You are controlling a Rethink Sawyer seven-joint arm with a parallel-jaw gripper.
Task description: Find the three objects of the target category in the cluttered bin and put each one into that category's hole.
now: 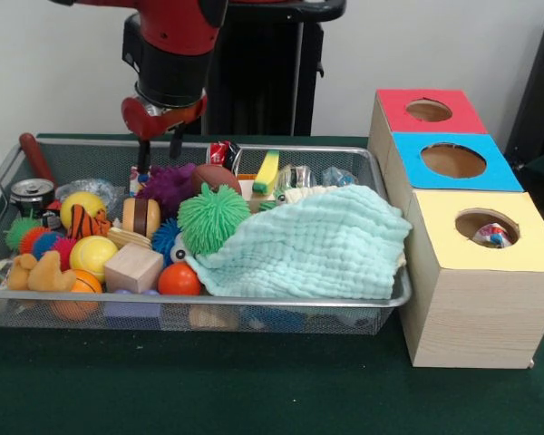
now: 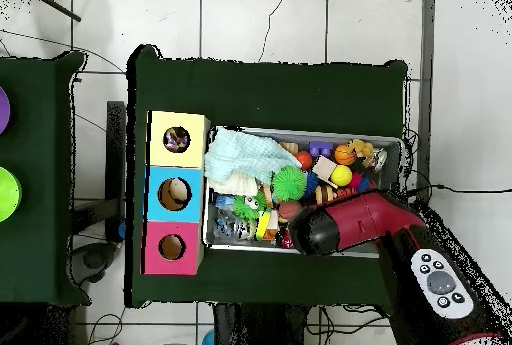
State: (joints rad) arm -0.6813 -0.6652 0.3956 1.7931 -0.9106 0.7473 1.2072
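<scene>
Nearest the front of the mesh bin (image 1: 0,186) lie a wooden cube (image 1: 133,267) and an orange ball (image 1: 179,279), beside a mint cloth (image 1: 313,246) covering its right half. Behind them the tool (image 1: 160,149) hangs with its fingers spread above a purple spiky ball (image 1: 170,186). Only the front view shows the tool, the overhead arm hiding it, while both show something inside the yellow-topped hole (image 1: 487,227) of the box (image 1: 462,308).

Cloth (image 1: 313,249) atop toys at the bin's (image 1: 254,301) right end, three-holed box (image 1: 462,227) beside it, perhaps touching.
</scene>
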